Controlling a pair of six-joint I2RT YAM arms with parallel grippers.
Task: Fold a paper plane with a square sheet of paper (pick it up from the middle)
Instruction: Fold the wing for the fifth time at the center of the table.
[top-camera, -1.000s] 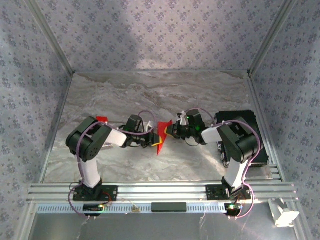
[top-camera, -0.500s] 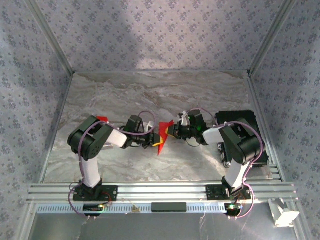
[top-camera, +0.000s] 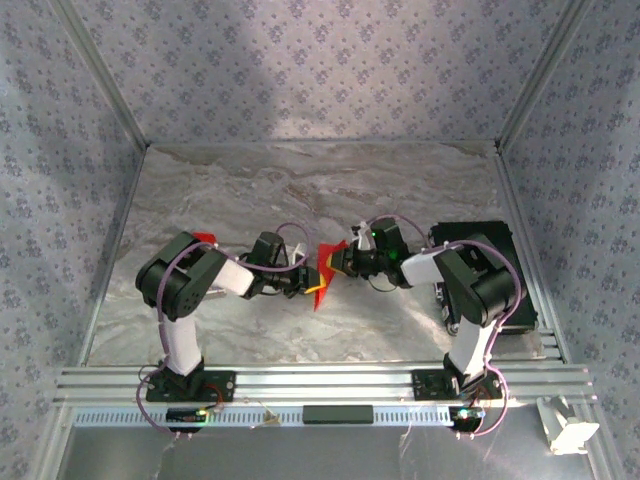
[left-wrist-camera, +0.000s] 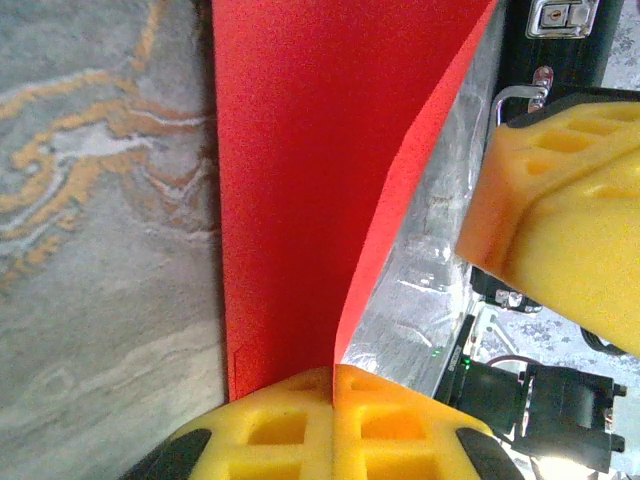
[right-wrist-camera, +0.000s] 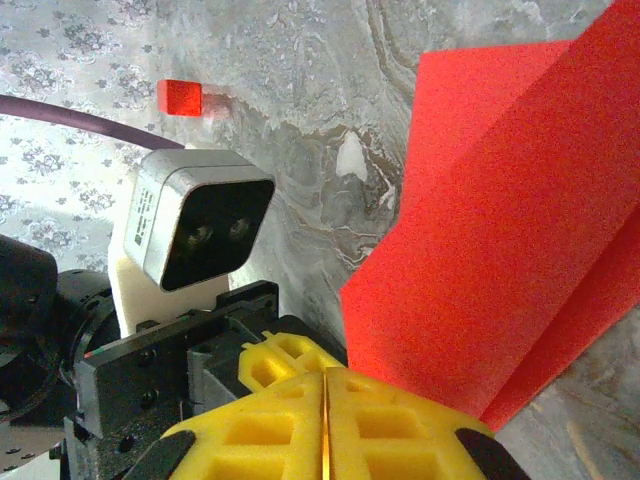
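A folded red paper (top-camera: 322, 270) is held up over the middle of a grey marbled table (top-camera: 300, 190), between two robot arms that reach in toward each other from either side. One pointed tip of the paper hangs toward the near edge of the table; whether it touches the surface is hard to tell.

The left gripper (top-camera: 306, 283) comes in low from the left with its forearm stretched out nearly level. In its wrist camera, the yellow fingers (left-wrist-camera: 290, 425) are pressed together, pinching the paper (left-wrist-camera: 290, 180) at its edge. The paper rises from them as a flat panel with a second flap curving away on the right.

The right gripper (top-camera: 335, 263) meets the paper from the other side, its arm bent sharply at the elbow. In its own camera, its fingers (right-wrist-camera: 390, 430) are slightly apart at the lower edge of the paper (right-wrist-camera: 500, 250), which fans upward in creased layers. The two grippers sit just beside each other.

Behind the left arm, a much smaller red piece (top-camera: 204, 238) lies on the table, well apart from the paper.

At the right side sits a black case (top-camera: 500, 240), partly covered by the right arm. Its contents cannot be made out.
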